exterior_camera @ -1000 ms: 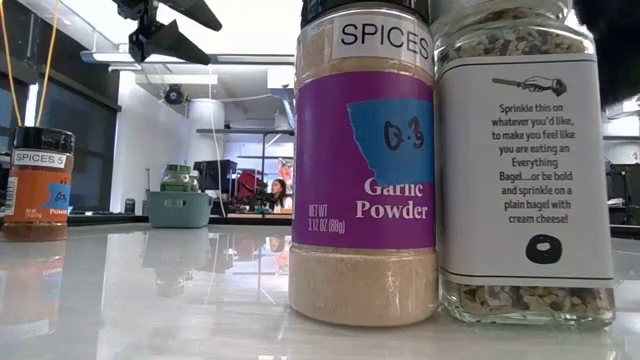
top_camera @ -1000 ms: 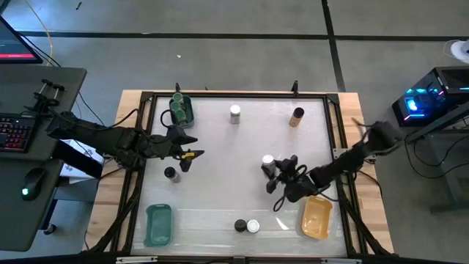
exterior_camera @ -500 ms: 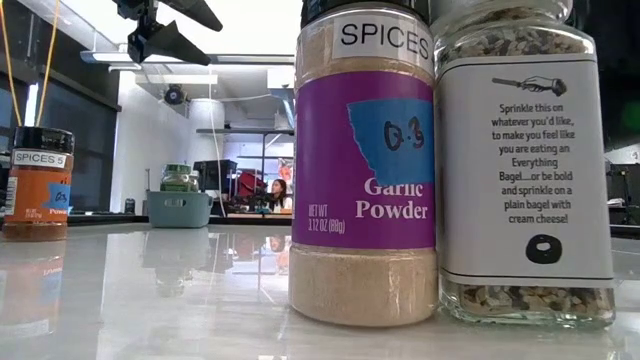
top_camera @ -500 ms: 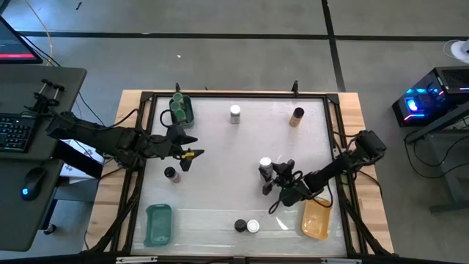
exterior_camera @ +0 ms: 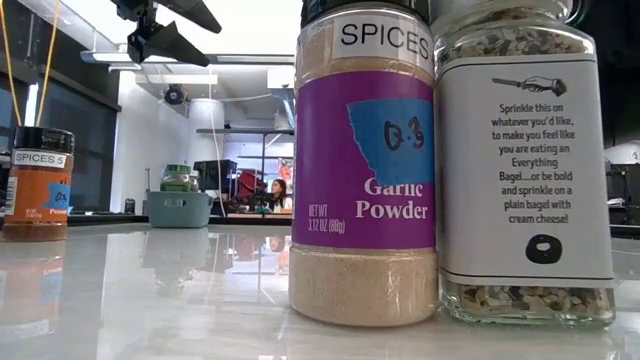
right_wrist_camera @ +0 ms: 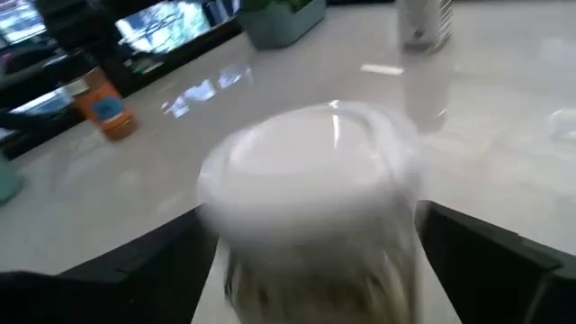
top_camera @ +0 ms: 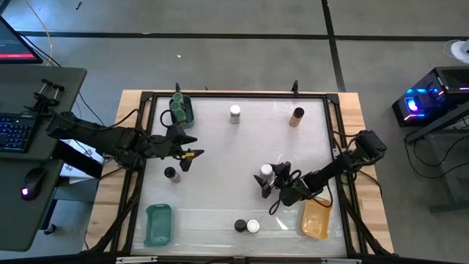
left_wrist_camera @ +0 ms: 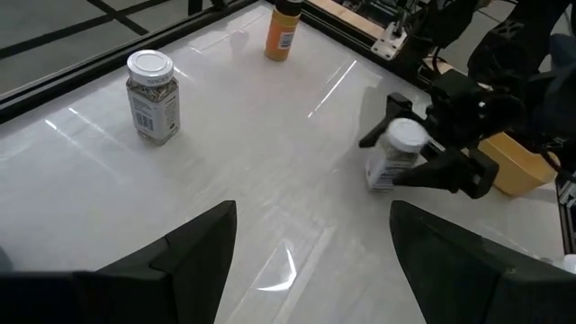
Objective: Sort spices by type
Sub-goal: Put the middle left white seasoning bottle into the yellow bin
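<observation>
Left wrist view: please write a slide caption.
Right claw straddles a white-lidded spice jar; two more jars stand beyond.

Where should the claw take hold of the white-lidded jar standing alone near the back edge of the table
Grip the white-lidded jar across its square body just below the lid, coming straight down from above. It stands upright with open table on every side, so the fingers can probably straddle it from any direction.

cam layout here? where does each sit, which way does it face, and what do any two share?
High: overhead, straight down; both arms, left gripper, right gripper.
Low: tabletop level, across the table; garlic powder jar up close.
Left wrist: looks past its fingers toward the right arm.
Right wrist: on the white-lidded jar.
Shared: that jar, both wrist views.
</observation>
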Action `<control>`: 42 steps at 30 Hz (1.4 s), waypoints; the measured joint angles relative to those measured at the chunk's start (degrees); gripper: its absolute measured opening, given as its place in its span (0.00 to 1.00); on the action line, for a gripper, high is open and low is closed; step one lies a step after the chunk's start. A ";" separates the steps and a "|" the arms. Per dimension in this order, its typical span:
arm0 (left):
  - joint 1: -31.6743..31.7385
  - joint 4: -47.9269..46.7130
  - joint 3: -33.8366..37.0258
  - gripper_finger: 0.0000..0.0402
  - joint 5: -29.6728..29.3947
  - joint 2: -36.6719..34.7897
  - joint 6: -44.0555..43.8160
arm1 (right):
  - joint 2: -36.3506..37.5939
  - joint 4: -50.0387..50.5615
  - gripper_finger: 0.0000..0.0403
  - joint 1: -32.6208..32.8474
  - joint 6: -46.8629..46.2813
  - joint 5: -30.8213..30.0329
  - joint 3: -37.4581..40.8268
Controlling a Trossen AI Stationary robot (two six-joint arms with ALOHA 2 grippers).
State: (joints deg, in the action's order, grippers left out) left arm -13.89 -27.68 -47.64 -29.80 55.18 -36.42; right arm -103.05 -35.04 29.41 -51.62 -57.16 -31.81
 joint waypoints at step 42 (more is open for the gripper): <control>0.00 -2.40 -0.01 0.69 0.02 0.00 6.59 | 15.29 99.30 0.89 -18.61 -1.82 56.36 -46.75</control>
State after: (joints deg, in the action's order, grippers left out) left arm -13.89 -30.09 -47.65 -29.78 55.18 -29.82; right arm -87.76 64.27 10.80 -53.44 -0.80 -78.56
